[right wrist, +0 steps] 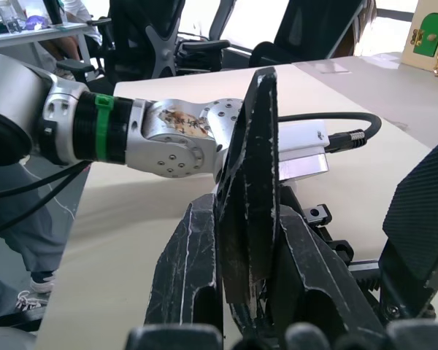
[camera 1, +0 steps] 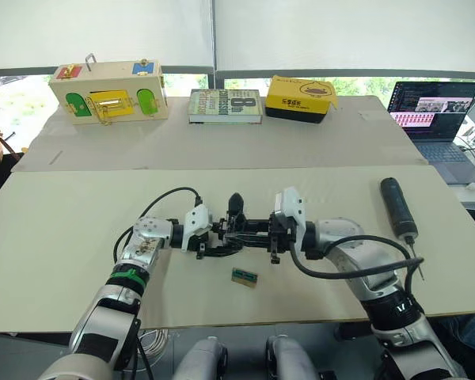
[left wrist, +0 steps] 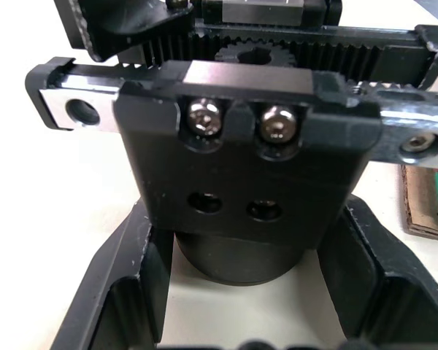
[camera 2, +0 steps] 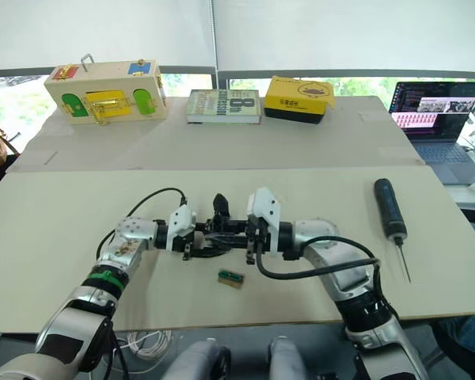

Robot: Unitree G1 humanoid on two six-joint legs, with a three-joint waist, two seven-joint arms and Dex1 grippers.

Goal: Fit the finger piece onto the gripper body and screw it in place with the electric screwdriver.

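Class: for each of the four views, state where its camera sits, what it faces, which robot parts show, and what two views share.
Left eye: head, looking down at table; both arms.
Right eye: same, offset; electric screwdriver at right.
Left wrist: faces gripper body between its fingers.
Right wrist: faces finger piece in its fingers; left arm beyond.
Shared: both eyes show the gripper body.
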